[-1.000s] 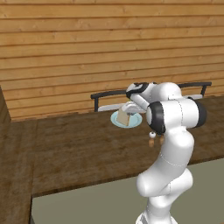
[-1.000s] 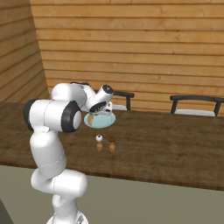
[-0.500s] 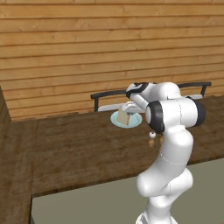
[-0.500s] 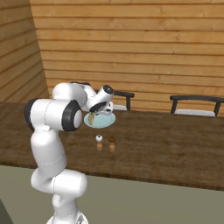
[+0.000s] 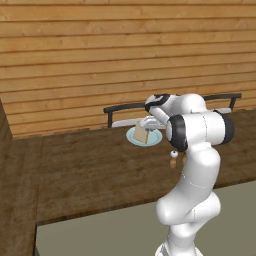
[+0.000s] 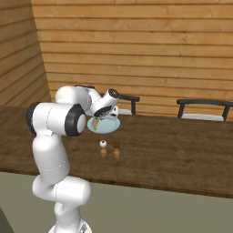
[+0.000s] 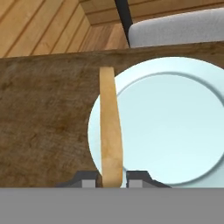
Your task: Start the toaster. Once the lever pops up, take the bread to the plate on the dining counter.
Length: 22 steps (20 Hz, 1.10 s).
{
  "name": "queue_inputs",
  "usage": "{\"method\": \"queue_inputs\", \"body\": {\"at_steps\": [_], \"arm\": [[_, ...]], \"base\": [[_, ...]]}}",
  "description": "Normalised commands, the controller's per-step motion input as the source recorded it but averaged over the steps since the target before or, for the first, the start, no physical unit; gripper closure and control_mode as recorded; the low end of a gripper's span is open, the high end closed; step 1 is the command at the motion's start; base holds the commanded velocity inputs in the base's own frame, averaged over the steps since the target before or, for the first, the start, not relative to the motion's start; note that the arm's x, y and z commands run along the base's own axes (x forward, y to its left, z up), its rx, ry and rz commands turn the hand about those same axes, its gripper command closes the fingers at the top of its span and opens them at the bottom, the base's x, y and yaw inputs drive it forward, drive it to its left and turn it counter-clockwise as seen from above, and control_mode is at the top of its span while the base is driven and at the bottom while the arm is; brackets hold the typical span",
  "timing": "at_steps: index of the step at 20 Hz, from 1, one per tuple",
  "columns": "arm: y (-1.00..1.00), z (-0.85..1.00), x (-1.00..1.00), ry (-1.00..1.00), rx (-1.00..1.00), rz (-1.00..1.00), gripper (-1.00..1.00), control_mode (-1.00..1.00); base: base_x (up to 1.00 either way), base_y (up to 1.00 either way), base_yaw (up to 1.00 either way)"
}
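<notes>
Bread (image 7: 110, 127) sits clamped edge-on between the gripper (image 7: 110, 180) fingers, hanging over the near-left rim of the plate (image 7: 175, 122). That pale-blue plate rests on the dining counter (image 5: 90, 170), close to the counter's far edge. Two small shakers (image 6: 109, 149) stand on the counter just in front of the plate. Beyond the plate, a dark-framed chair (image 7: 175, 26) backs against the wooden wall (image 5: 100, 50).
</notes>
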Motion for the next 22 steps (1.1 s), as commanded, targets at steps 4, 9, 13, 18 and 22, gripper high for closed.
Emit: {"method": "queue_inputs", "body": {"at_steps": [4,9,13,18,22], "arm": [[0.00,0.01,0.00,0.00,-0.01,0.00,-1.00,-1.00],[0.00,0.00,0.04,0.00,-0.02,0.00,-1.00,-1.00],[0.00,0.03,0.03,-0.01,-0.09,0.00,-1.00,-1.00],[0.00,0.12,0.00,-0.05,-0.14,-0.02,-1.00,-1.00],[0.00,0.11,0.00,-0.02,-0.18,-0.03,-1.00,-1.00]], "base": [[0.00,0.00,0.00],[0.00,0.00,0.00],[0.00,0.00,0.00],[0.00,0.00,0.00],[0.00,0.00,0.00]]}}
